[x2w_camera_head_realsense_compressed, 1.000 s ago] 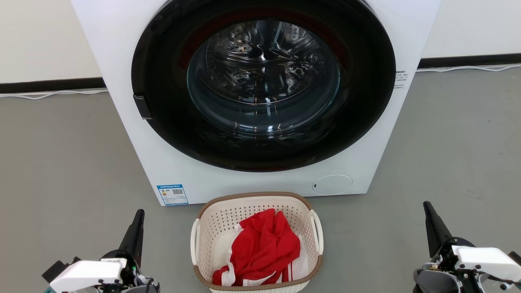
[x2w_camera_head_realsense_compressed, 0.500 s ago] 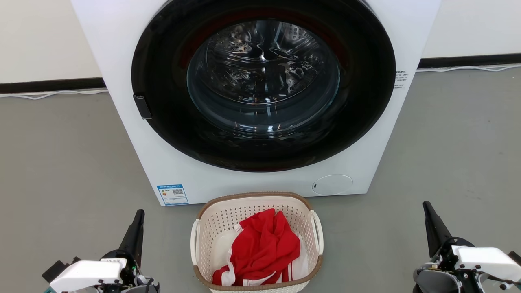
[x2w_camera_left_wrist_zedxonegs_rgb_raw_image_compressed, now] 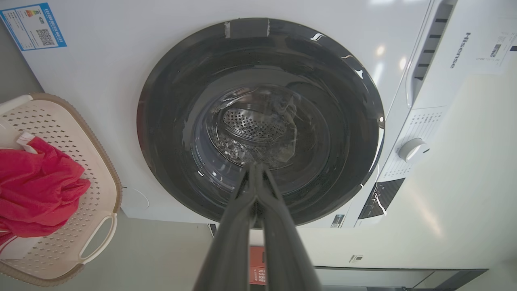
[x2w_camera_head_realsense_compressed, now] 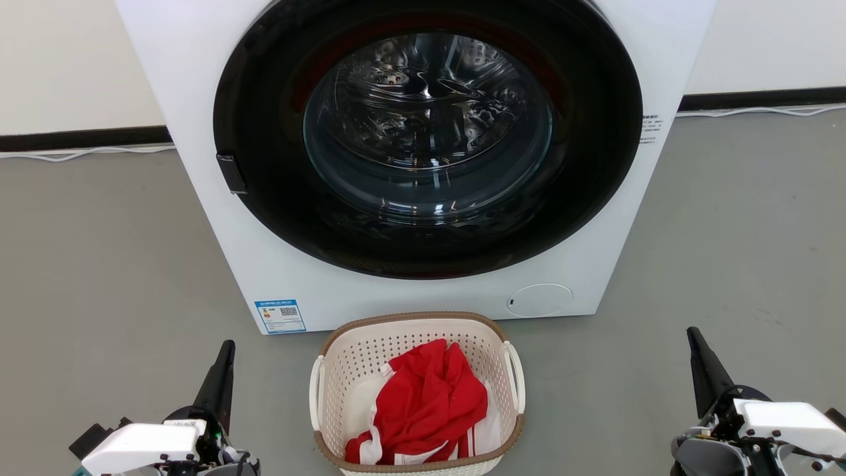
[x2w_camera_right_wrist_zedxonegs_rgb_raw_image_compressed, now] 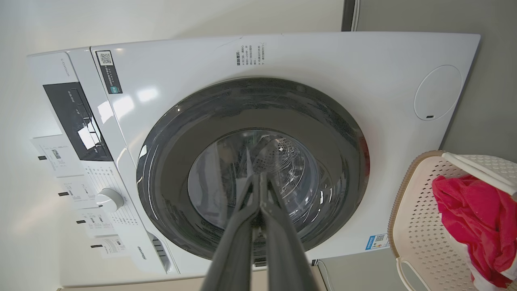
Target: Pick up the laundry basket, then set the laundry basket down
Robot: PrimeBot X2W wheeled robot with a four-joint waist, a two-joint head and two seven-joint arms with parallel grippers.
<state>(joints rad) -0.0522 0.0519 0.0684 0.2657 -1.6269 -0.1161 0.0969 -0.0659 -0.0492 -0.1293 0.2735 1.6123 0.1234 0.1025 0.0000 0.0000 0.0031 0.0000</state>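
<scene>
1. While sitting on the floor (x2w_camera_head_realsense_compressed: 99, 264) just before the washer (x2w_camera_head_realsense_compressed: 198, 99), basket (x2w_camera_head_realsense_compressed: 357, 357) is holding a red garment (x2w_camera_head_realsense_compressed: 429, 396).
2. Left gripper (x2w_camera_head_realsense_compressed: 228, 347) and right gripper (x2w_camera_head_realsense_compressed: 692, 334) are flanking it, apart, jaws pressed together, gripping nothing.

The laundry basket (x2w_camera_head_realsense_compressed: 353, 360) is smooth, cream, perforated plastic with a brown woven-look rim (x2w_camera_head_realsense_compressed: 410, 317). The red cloth (x2w_camera_head_realsense_compressed: 429, 403) in it is soft, creased, matt fabric. The washer (x2w_camera_head_realsense_compressed: 198, 99) has a glossy white shell. Its door (x2w_camera_head_realsense_compressed: 264, 172) is glossy dark glass, and the drum (x2w_camera_head_realsense_compressed: 423, 99) behind is shiny perforated metal. The floor (x2w_camera_head_realsense_compressed: 99, 264) is matt grey.
</scene>
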